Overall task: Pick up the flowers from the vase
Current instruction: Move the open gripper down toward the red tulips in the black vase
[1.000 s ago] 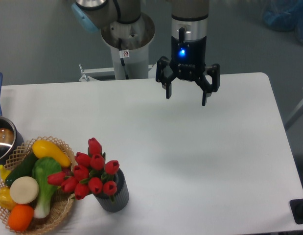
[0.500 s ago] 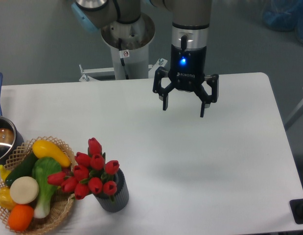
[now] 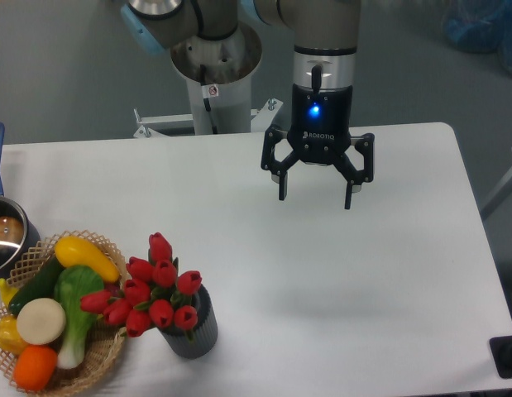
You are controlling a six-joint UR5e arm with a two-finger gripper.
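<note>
View: one fixed camera, raised at the table's (image 3: pixel 388 273) near edge
Facing: down and across toward the arm's base (image 3: pixel 214 74)
Range: middling, left edge crops the pot (image 3: pixel 3 236)

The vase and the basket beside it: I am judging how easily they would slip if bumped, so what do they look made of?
The small dark grey ribbed cylindrical vase looks like matte plastic or ceramic: even vertical ribs, no gloss; which one is unclear. The round tan woven basket looks like wicker: an open lattice of interlaced strands shows along its rim.
</note>
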